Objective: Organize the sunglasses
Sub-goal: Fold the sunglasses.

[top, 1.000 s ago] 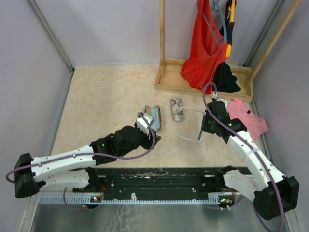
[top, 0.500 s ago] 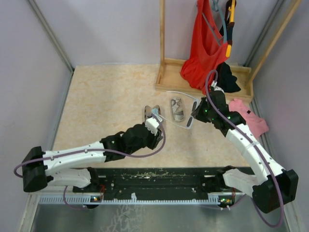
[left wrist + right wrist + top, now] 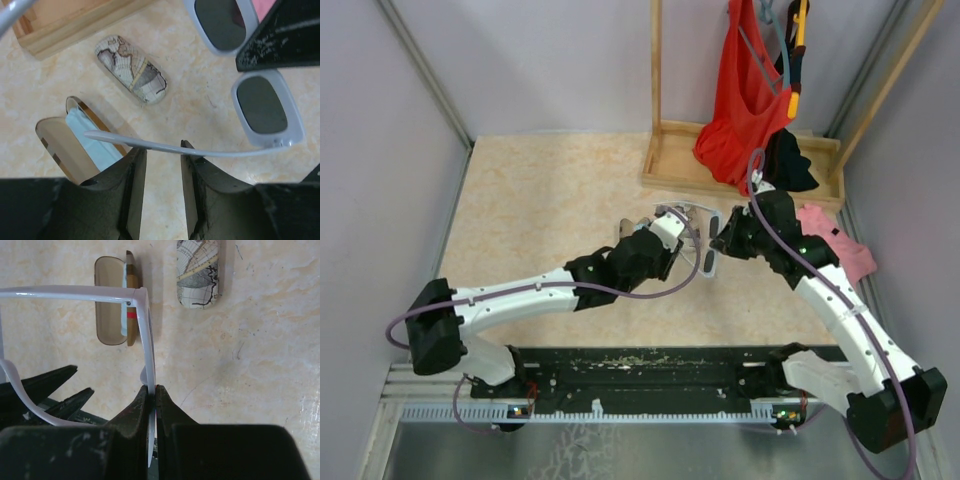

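Observation:
The white-framed sunglasses (image 3: 145,330) with dark lenses (image 3: 265,107) hang above the table, and my right gripper (image 3: 152,389) is shut on the front frame near the bridge. One thin white temple arm (image 3: 150,145) runs crosswise over the tips of my left gripper (image 3: 162,150), which is open with a narrow gap. In the top view the left gripper (image 3: 670,228) and right gripper (image 3: 718,243) meet at the sunglasses (image 3: 708,262) mid-table. A dark wire-framed pair is out of view.
An open brown case (image 3: 55,145) holding a light blue cloth (image 3: 87,142) lies beside a shut map-patterned case (image 3: 131,68). A wooden rack base (image 3: 670,165) stands behind, with a red garment (image 3: 745,90) hanging. A pink cloth (image 3: 835,240) lies at right.
My left arm has swung right and forward from the open case to the sunglasses, its jaws narrowing. The right gripper carried the sunglasses left and turned them.

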`<state>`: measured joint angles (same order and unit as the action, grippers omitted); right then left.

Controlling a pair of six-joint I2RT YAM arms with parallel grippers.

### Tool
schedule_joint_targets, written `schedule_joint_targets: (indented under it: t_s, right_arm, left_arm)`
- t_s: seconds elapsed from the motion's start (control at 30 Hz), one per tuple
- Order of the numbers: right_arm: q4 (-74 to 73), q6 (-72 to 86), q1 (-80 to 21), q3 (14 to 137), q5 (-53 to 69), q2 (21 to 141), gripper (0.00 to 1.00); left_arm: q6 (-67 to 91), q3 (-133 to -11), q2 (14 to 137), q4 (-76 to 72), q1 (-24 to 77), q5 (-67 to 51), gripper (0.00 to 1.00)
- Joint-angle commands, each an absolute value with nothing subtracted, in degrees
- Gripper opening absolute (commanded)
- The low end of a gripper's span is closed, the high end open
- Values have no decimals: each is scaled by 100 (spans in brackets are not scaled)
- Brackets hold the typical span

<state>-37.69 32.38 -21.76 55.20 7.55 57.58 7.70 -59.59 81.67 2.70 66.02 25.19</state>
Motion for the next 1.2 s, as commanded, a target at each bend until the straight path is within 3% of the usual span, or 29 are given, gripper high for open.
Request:
schedule_joint_targets:
  t_s: [0.0, 0.27, 0.63, 0.77, 0.97, 1.17]
  right_arm:
    - [-3621, 3064, -2313, 5565, 1089, 5536, 0]
    - [-3423, 3266, -2697, 5487, 883, 5537, 0]
    - [-3232, 3413, -2865, 5420, 847, 5522, 0]
    - [-3325, 3525, -2865, 5312, 49, 5241, 0]
    - [-3552, 2872, -2865, 5155, -946, 5083, 0]
    - [-3085, 1823, -2874, 4754, -908, 4837, 0]
  left_arm:
    - [423, -6599, 8542, 322, 6565, 2623, 39]
    - [71, -7501, 9125, 721, 6563, 2662, 38]
    - [76, -7627, 9314, 810, 6565, 2579, 38]
    - [356, -7514, 8768, 1243, 6565, 2532, 36]
    - [527, -6774, 7162, 1273, 6542, 2471, 41]
    - [494, -7573, 6900, 1935, 5962, 2706, 42]
